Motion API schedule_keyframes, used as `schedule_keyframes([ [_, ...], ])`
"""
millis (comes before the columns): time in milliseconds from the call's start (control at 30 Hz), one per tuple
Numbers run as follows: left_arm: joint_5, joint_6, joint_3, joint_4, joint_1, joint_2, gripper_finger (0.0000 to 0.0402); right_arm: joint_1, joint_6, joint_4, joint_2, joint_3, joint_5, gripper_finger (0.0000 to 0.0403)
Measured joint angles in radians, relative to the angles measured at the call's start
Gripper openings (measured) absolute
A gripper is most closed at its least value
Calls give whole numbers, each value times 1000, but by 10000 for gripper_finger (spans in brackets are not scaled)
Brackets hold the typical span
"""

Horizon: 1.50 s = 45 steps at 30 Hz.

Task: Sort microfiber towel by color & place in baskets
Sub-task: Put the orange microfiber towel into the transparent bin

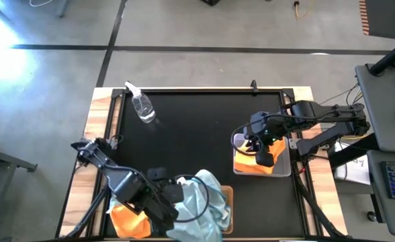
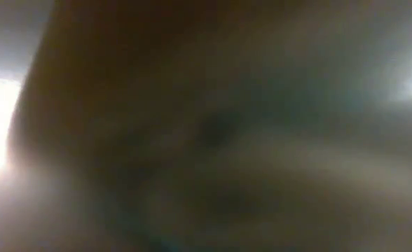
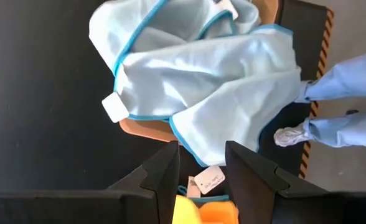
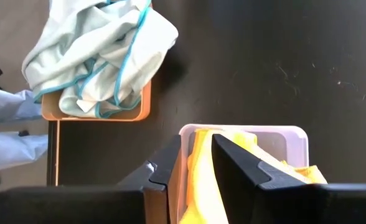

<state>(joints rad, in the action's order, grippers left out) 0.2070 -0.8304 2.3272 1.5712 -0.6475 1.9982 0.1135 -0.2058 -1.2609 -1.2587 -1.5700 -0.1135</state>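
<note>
Pale blue microfiber towels (image 1: 209, 196) (image 3: 208, 74) lie heaped in the tan basket (image 1: 228, 196) (image 3: 142, 127) at the table's near edge and spill over its rim. My left gripper (image 1: 169, 203) (image 3: 201, 174) stands open just left of that heap, above a white tag (image 3: 208, 180). A loose orange towel (image 1: 130, 222) lies on the table under the left arm. At the right, orange towels (image 1: 248, 163) fill the light grey basket (image 1: 286, 160) (image 4: 282, 134). My right gripper (image 1: 263, 158) (image 4: 198, 158) is above it, part open and holding nothing. My right gripper has none of the orange towel (image 4: 198, 180) between its two fingers, which slant down from the table's right side. The narrow gap between them is empty. The whole towel lies in the grey basket below; one layer or several, I cannot tell.
A clear spray bottle (image 1: 142, 107) lies at the far left of the black mat. A person's blue-clad legs and covered shoe (image 3: 289, 135) are beside the table's near edge, close to the tan basket. The mat's middle is bare (image 1: 197, 134).
</note>
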Motion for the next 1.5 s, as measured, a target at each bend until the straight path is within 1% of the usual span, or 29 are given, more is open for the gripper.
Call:
schedule_keyframes([
  [167,-1,-35,0,0,-5,35,116,0,8,-33,0,0,0,79],
  [333,-4,-43,0,0,-10,26,116,0,21,-77,0,0,0,73],
  [467,53,-44,0,0,-26,-5,116,0,23,-83,0,0,0,76],
  [633,174,-70,0,0,-60,-56,116,0,25,-88,1,0,0,83],
  [700,205,-78,0,0,-77,-74,116,0,24,-88,1,0,0,84],
  [800,230,-77,0,0,-103,-97,116,0,24,-88,1,0,1,81],
  [967,230,-43,-31,-1,-128,-131,116,0,23,-87,1,0,1,72],
  [1067,229,-41,-112,-2,-133,-176,116,0,3,-87,0,0,1,69],
  [1167,221,-56,-239,-1,-133,-252,116,0,-20,-86,0,0,2,69],
  [1267,207,-117,-378,-1,-133,-342,116,0,-52,-85,0,0,4,73],
  [1400,127,-251,-535,-7,-133,-453,115,0,-100,-85,0,0,6,77],
  [1500,42,-303,-630,-81,-138,-508,115,0,-129,-84,0,0,8,75],
])
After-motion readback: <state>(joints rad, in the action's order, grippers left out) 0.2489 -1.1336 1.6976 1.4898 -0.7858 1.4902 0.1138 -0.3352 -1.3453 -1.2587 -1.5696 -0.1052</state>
